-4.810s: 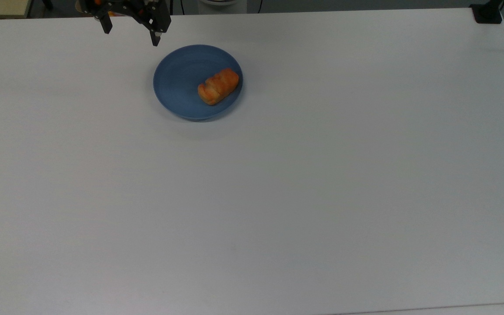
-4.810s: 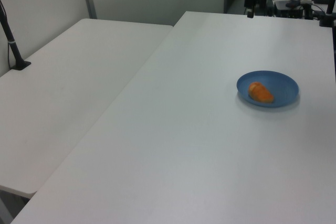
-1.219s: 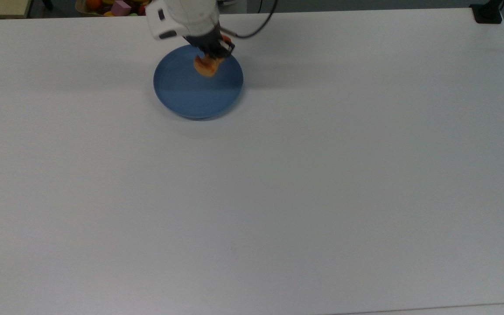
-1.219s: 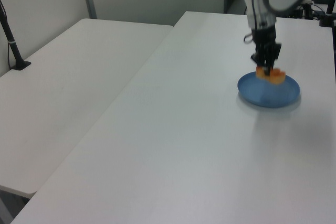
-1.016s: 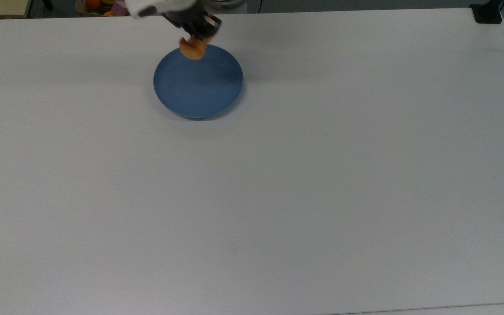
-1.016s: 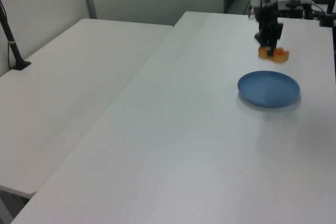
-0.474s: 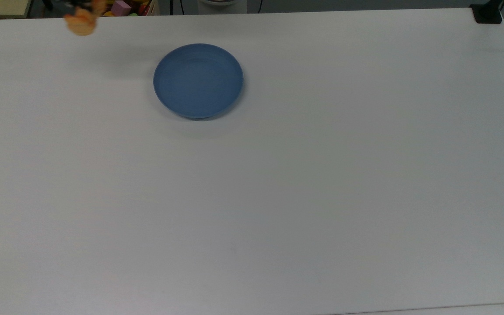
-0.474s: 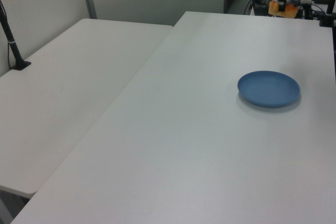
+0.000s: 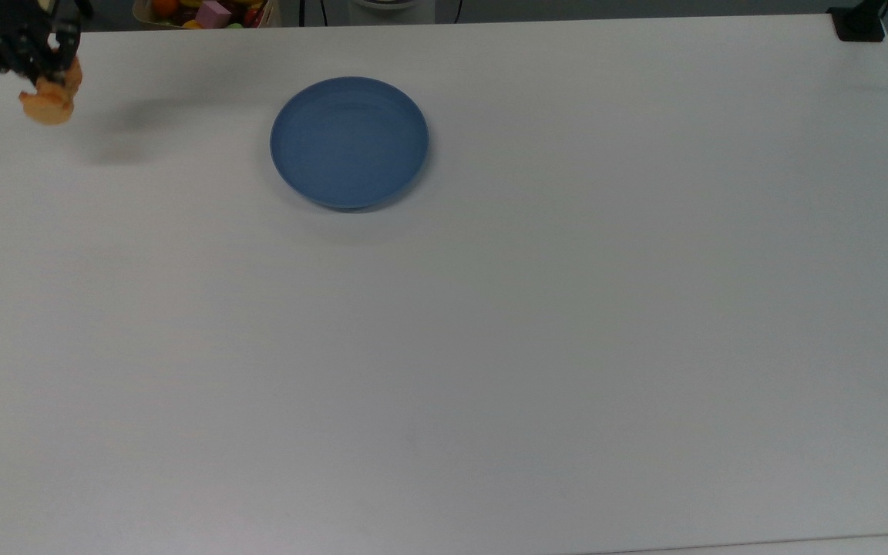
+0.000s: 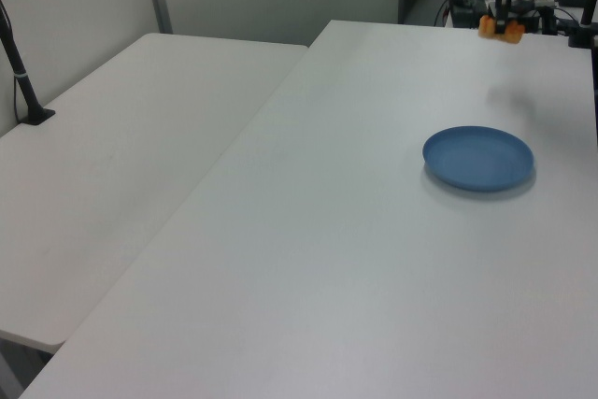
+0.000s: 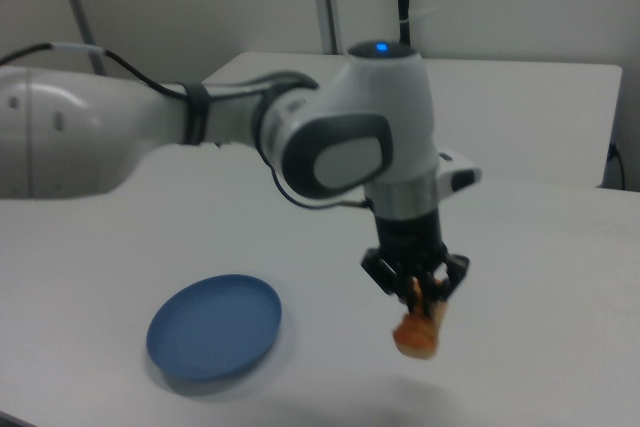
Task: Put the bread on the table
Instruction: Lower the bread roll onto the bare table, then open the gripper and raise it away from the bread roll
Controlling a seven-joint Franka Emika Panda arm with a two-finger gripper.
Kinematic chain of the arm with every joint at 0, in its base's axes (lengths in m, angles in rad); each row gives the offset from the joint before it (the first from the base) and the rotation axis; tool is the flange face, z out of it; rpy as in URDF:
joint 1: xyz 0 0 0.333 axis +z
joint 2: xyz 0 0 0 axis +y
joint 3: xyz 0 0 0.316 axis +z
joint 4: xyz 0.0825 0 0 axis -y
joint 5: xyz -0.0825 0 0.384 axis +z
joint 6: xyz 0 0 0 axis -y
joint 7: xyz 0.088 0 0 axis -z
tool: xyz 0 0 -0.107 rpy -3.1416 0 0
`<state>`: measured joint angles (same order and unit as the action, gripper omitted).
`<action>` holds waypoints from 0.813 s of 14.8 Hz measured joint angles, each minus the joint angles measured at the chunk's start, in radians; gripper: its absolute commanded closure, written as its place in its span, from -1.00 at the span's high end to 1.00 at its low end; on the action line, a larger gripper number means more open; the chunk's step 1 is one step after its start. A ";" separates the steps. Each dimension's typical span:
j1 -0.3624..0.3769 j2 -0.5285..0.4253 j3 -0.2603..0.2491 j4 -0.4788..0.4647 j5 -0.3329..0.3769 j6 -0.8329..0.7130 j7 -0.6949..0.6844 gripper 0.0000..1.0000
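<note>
Bread [image 9: 48, 104] hangs in the air, pinched tight in the gripper [image 9: 51, 75], above the table [image 9: 490, 347] near its far left corner in the top view. No writing can be read. The blue plate [image 9: 349, 142] sits bare; a moment ago the bread was closer to the far edge.

My arm [image 11: 200, 132] is glossy white with rounded joints, a grey oval side panel, black seam bands, a blue light on top, a thin black cable, and a black gripper [image 11: 418, 292].
</note>
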<state>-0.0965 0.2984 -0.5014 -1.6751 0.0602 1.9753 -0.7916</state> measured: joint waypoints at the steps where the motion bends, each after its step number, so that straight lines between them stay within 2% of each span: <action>1: -0.009 0.035 0.000 -0.002 -0.008 0.038 -0.011 -0.64; 5: -0.020 0.142 0.000 -0.021 -0.040 0.141 -0.020 -0.58; 7: -0.018 0.184 0.002 -0.026 -0.041 0.172 -0.021 -0.37; 8: -0.017 0.200 0.002 -0.032 -0.041 0.188 -0.021 -0.05; 9: -0.017 0.212 0.003 -0.045 -0.041 0.217 -0.021 0.42; 10: -0.017 0.218 0.003 -0.054 -0.042 0.241 -0.021 0.99; 12: -0.018 0.218 0.002 -0.060 -0.042 0.245 -0.021 1.00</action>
<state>-0.1148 0.5160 -0.4991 -1.7354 0.0178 2.2203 -0.8124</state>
